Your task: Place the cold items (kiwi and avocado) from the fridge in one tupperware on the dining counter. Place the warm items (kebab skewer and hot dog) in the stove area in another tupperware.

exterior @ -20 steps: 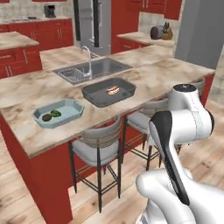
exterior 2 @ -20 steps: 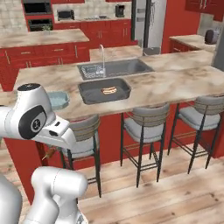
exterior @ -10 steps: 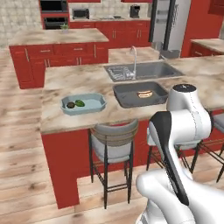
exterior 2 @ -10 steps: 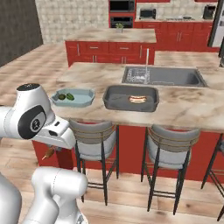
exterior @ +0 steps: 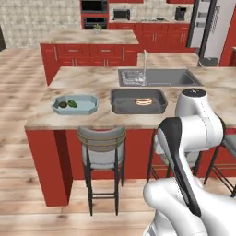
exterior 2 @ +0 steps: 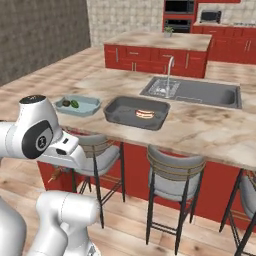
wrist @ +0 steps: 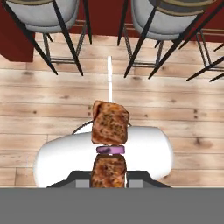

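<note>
The dining counter (exterior: 69, 120) runs across in front of the robot, marble-topped over a red base, with three grey-seated bar stools (exterior: 101, 150) tucked along its near edge, standing between the robot and the counter. On the top sits a pale blue tupperware (exterior: 76, 104) holding the kiwi (exterior: 62, 104) and the avocado (exterior: 72, 104) side by side. Just beside it, toward the sink (exterior: 159, 77), is a dark grey tupperware (exterior: 138, 101) with the hot dog (exterior: 144, 101) lying in its middle. A faucet (exterior: 145, 64) rises at the sink's near rim. Beyond stand a second counter island, red cabinets, wall ovens (exterior: 94, 11) and the fridge (exterior: 208, 30).

Since a second ago the whole picture has swung round: the base has turned and the cameras with it, so the counter now faces the robot squarely instead of cutting across at an angle. The trays and their contents lie just as they did on the counter.

The hand (wrist: 109, 181) is closed tight on the kebab skewer (wrist: 109, 131), held low over the wooden floor in front of the stools, well short of the counter. In the hand view the skewer's long axis runs straight away from the fingers, with browned meat chunks, a purple onion slice between them, and its bare white tip pointing toward the stool legs.
</note>
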### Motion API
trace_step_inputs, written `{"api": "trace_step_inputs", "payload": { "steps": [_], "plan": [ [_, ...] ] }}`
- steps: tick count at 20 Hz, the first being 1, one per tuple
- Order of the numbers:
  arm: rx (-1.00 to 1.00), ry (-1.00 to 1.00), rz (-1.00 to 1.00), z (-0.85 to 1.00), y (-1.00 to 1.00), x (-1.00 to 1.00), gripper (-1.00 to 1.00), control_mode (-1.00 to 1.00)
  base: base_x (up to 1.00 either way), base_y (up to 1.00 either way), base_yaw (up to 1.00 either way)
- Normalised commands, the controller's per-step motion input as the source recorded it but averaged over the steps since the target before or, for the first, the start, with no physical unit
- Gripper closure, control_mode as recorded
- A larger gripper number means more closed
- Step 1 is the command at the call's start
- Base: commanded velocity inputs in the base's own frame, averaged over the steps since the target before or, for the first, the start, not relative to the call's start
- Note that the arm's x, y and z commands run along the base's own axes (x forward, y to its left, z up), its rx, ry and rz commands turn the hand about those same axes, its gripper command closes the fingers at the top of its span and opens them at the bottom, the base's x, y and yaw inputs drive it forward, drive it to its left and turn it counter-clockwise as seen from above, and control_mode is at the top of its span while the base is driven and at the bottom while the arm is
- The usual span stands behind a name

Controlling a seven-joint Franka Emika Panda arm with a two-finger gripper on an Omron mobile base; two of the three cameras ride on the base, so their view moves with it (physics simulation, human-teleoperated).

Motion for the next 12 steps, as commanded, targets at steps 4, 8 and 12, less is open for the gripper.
{"api": "trace_step_inputs", "payload": {
  "steps": [4,8,12],
  "plan": [
    [0.0,0.0,0.0,0.0,0.0,0.0,1.0,1.0,0.0,-0.4,-0.27],
    [0.0,0.0,0.0,0.0,0.0,0.0,1.0,1.0,0.17,0.54,-0.21],
    [0.0,0.0,0.0,0.0,0.0,0.0,1.0,1.0,0.48,0.82,-0.3]
  ]
}}
